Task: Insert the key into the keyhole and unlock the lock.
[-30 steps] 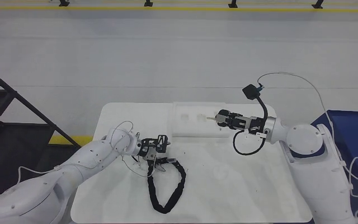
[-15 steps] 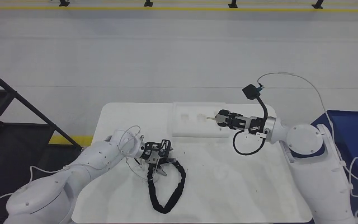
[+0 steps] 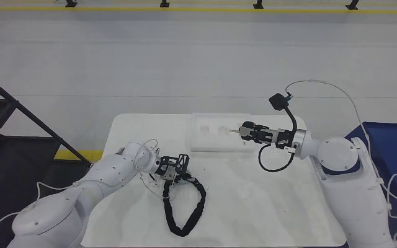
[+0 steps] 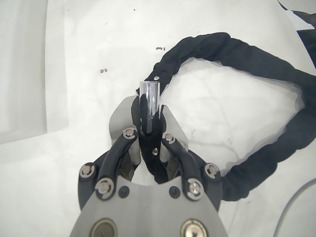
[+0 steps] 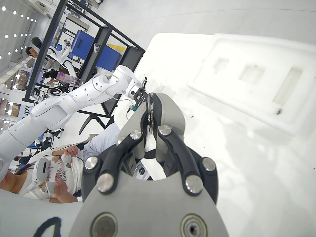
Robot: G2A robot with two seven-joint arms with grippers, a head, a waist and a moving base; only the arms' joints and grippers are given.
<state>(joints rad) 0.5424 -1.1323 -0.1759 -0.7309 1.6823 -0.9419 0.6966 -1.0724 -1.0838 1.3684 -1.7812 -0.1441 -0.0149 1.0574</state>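
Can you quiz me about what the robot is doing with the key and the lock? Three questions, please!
1. True or false: the key in the right claw is already inside the chain lock.
2. Pick one: the left claw is shut on A) the lock's shiny end, B) the key, C) nothing.
3. Fill the gap: the lock's black chain lies in a ___ on the table.

Key:
1. False. The key is held far from the lock.
2. A.
3. Loop.
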